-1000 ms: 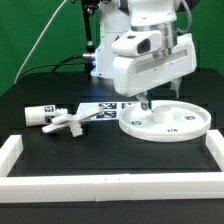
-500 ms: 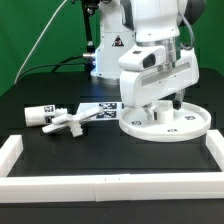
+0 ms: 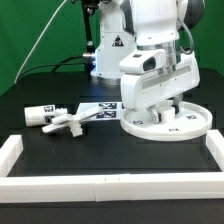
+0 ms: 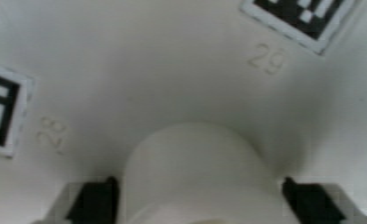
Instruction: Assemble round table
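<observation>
The large rimmed round disc (image 3: 172,124) lies flat at the exterior view's right. My gripper (image 3: 152,106) is lowered onto it. In the wrist view the gripper (image 4: 201,195) stands open, with a dark finger (image 4: 98,200) on each side of a white rounded hub (image 4: 194,165) on the disc (image 4: 162,70). I cannot tell whether the pads touch the hub. The short cylindrical leg (image 3: 40,115) and the small cross-shaped foot (image 3: 68,123) lie loose at the exterior view's left, far from the gripper.
The marker board (image 3: 100,108) lies between the loose parts and the disc. White border rails run along the front (image 3: 110,184), the left (image 3: 8,150) and the right (image 3: 215,150). The robot base (image 3: 105,50) stands behind.
The arm has come down and towards the exterior view's right over the disc; the fingers, seen above the disc before, now sit low under the hand. The disc has shifted very slightly to the right; the leg and foot have not moved.
</observation>
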